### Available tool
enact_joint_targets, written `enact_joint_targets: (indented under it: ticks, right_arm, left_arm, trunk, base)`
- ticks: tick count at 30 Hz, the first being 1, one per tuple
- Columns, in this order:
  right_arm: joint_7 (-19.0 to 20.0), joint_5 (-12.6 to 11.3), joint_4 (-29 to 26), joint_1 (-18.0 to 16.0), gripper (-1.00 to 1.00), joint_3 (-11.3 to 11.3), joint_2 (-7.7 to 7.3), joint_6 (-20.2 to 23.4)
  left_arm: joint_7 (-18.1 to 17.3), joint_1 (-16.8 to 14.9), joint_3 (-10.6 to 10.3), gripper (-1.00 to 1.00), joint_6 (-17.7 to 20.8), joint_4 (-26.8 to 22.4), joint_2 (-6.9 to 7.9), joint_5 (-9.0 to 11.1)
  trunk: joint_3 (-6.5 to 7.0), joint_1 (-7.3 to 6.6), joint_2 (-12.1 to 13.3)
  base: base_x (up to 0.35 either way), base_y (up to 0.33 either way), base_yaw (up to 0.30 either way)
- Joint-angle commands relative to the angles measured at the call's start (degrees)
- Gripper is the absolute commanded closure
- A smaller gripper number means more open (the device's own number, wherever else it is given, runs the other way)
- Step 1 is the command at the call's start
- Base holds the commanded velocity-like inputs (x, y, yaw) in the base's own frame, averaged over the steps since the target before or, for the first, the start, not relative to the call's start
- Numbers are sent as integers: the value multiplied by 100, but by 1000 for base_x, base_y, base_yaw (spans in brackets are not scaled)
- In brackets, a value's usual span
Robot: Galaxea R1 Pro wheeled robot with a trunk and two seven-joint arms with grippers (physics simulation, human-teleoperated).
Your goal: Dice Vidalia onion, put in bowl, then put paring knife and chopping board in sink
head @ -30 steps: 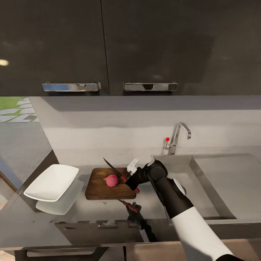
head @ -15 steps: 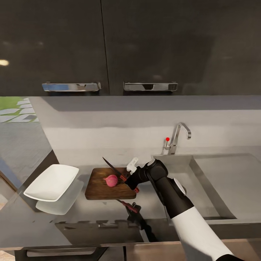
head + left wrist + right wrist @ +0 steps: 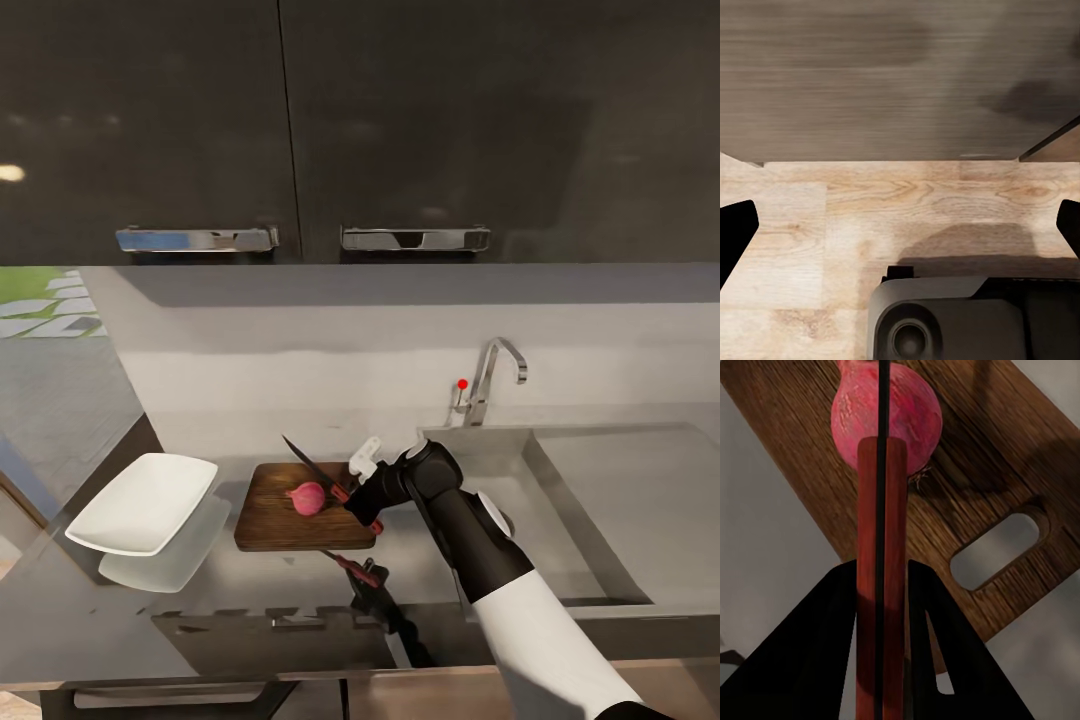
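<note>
— Where the right gripper [image 3: 358,492] is seen from the head view, what is held in it?

— The paring knife [image 3: 318,473] is held tight by its red handle. In the right wrist view the two fingers [image 3: 817,652] are pressed on both sides of the handle [image 3: 880,577].

— Where is the Vidalia onion [image 3: 308,497] found?

— It is seen just ahead of the gripper, on the chopping board [image 3: 272,518]. The dark blade is laid over the top of it; whether it is touched cannot be told. The onion is seen whole.

— And the bowl [image 3: 143,502]?

— It is set on the tabletop [image 3: 120,610], well past the board on the far side from the gripper.

— What about the sink [image 3: 590,500]?

— It is found behind the gripper, on the arm's side, with the tap [image 3: 488,380] at its back edge.

— Is the left gripper [image 3: 900,225] shut?

— No. Its dark fingertips [image 3: 735,232] are seen spread wide apart, with nothing between them, over a pale wooden floor [image 3: 870,217].
</note>
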Motion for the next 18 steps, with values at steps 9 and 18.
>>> enact_joint_targets:
  ticks: [9, 18]
  right_arm:
    - [50, -7, 172, -6, 100, -1, 3, 26]
    - [48, -18, 256, -6, 100, -1, 3, 27]
  left_arm:
    - [25, -4, -48, -100, -18, 0, 4, 39]
    - [25, -4, -49, -100, -18, 0, 4, 39]
  trunk:
    - [-12, 3, -12]
    - [-12, 3, -12]
  base:
    - [0, 0, 0]
    - [0, 0, 0]
